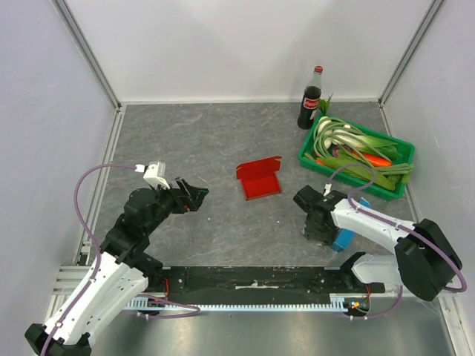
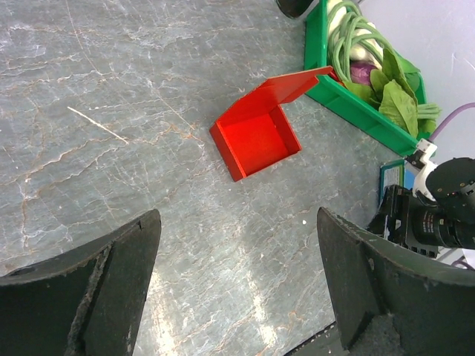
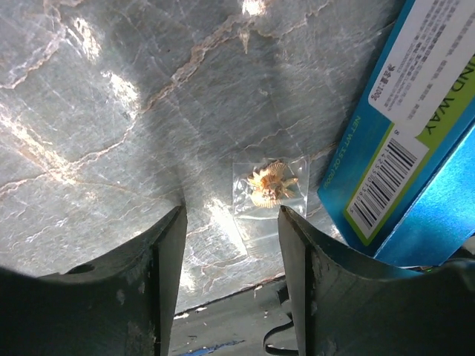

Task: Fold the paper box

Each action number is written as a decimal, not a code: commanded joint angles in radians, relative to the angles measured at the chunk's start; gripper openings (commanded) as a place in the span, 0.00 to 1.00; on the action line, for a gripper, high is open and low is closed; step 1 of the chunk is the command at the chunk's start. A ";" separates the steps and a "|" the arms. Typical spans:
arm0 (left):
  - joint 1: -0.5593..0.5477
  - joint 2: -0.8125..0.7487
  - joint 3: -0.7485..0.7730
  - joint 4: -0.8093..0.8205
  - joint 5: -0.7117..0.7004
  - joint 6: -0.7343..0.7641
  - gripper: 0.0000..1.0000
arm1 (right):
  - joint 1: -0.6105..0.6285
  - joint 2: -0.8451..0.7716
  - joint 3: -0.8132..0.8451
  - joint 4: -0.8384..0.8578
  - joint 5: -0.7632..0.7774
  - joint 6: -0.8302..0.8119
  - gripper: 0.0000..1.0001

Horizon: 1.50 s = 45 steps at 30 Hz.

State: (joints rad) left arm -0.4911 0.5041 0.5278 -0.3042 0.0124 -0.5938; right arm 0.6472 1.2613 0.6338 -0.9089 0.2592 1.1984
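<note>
The paper box (image 1: 259, 179) is bright red and half formed: a shallow open tray with one flap standing up along its far side. It lies mid-table, and the left wrist view shows the paper box (image 2: 256, 137) well ahead of the fingers. My left gripper (image 1: 194, 194) hangs open to its left, jaws wide with only bare table between them (image 2: 237, 219). My right gripper (image 1: 318, 226) points down at the table to the box's right, apart from it. Its jaws (image 3: 231, 215) stand partly open with nothing between them.
A small clear bag with a golden shell-like piece (image 3: 267, 185) lies on the table just beyond the right fingertips. A blue oblong box (image 1: 343, 239) (image 3: 401, 141) lies beside that gripper. A green crate (image 1: 306, 148) (image 2: 356, 115) of vegetables and a cola bottle (image 1: 310, 98) stand at the back right.
</note>
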 commanded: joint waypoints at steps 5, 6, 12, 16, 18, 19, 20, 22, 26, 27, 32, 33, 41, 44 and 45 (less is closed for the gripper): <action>-0.003 0.002 -0.006 0.034 0.032 0.035 0.91 | 0.000 -0.115 -0.054 0.036 -0.083 -0.036 0.56; -0.003 0.004 -0.006 0.034 0.032 0.035 0.91 | 0.002 -0.120 -0.059 0.042 -0.096 -0.065 0.57; -0.003 0.007 -0.006 0.040 0.038 0.035 0.91 | 0.002 -0.085 -0.106 0.127 -0.245 -0.082 0.63; -0.003 0.007 -0.006 0.040 0.031 0.035 0.91 | 0.028 -0.070 -0.123 0.369 -0.385 -0.117 0.63; -0.003 0.010 -0.008 0.040 0.032 0.035 0.91 | 0.043 -0.021 -0.033 0.392 -0.358 -0.183 0.63; -0.003 0.010 -0.008 0.040 0.032 0.035 0.91 | 0.063 0.005 0.002 0.389 -0.345 -0.213 0.63; -0.003 0.011 -0.006 0.040 0.034 0.038 0.91 | 0.069 0.045 0.038 0.374 -0.322 -0.247 0.63; -0.003 0.011 0.001 0.034 0.035 0.040 0.91 | 0.091 0.044 0.121 0.318 -0.276 -0.257 0.64; -0.003 0.002 0.005 0.027 0.031 0.043 0.91 | 0.054 0.027 0.118 0.213 -0.187 -0.253 0.68; -0.003 0.001 0.005 0.025 0.028 0.043 0.91 | 0.045 0.033 0.100 0.200 -0.180 -0.287 0.68; -0.003 0.005 0.003 0.025 0.031 0.045 0.91 | 0.028 0.118 0.109 0.217 -0.130 -0.427 0.77; -0.003 0.005 0.005 0.025 0.032 0.045 0.91 | 0.028 0.130 0.119 0.226 -0.124 -0.444 0.78; -0.003 0.008 0.017 0.008 0.034 0.052 0.91 | 0.035 0.199 0.066 0.294 -0.147 -0.395 0.64; -0.003 0.002 0.018 -0.001 0.024 0.052 0.91 | 0.064 0.168 0.049 0.294 -0.147 -0.349 0.50; -0.003 0.001 0.017 -0.003 0.023 0.052 0.91 | 0.075 0.161 0.050 0.289 -0.149 -0.343 0.50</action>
State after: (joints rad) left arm -0.4911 0.5121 0.5224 -0.3080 0.0349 -0.5804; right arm 0.6868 1.4254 0.7292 -0.6613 0.1310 0.7967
